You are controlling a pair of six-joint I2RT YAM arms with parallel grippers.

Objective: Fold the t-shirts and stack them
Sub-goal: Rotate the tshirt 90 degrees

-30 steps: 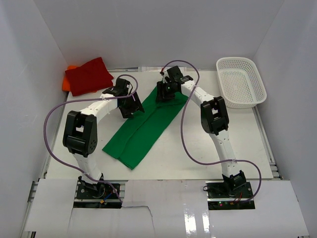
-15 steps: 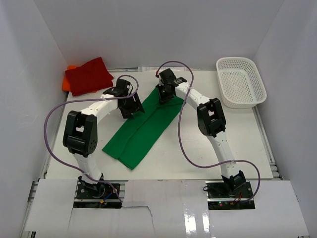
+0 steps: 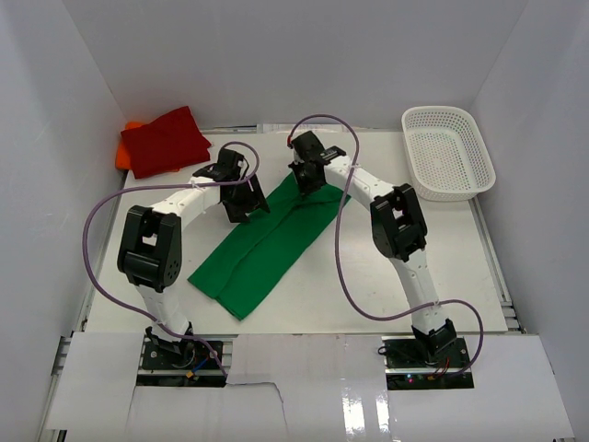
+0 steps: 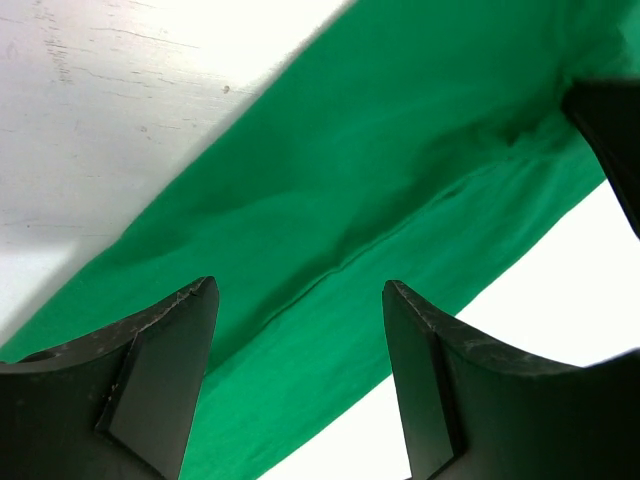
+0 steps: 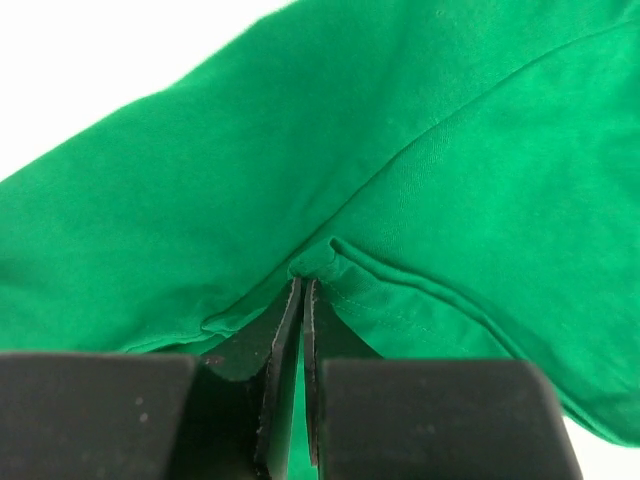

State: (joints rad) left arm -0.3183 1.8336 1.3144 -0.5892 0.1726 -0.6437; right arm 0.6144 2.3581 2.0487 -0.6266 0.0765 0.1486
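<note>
Green t-shirt lies as a long narrow strip, set diagonally across the middle of the white counter; its near end points toward the left arm's base and its far end sits up by the centre. A lengthwise fold line runs along the strip, clear in the left wrist view. Right end effector is at the far end of the strip, jaws pressed together on a small pucker of the green cloth; the right wrist view shows the fabric gathered and pinched at the fingertips. Left end effector sits over the strip's left edge, just beside the right one, jaws spread wide with nothing between them; its two dark fingers frame green cloth and a patch of bare counter below. Whether they touch the cloth, cannot tell. Red t-shirt is folded at the far left corner, lying on the orange t-shirt, of which only an edge shows. White mesh basket stands at the far right corner, well apart from the cloth.
</note>
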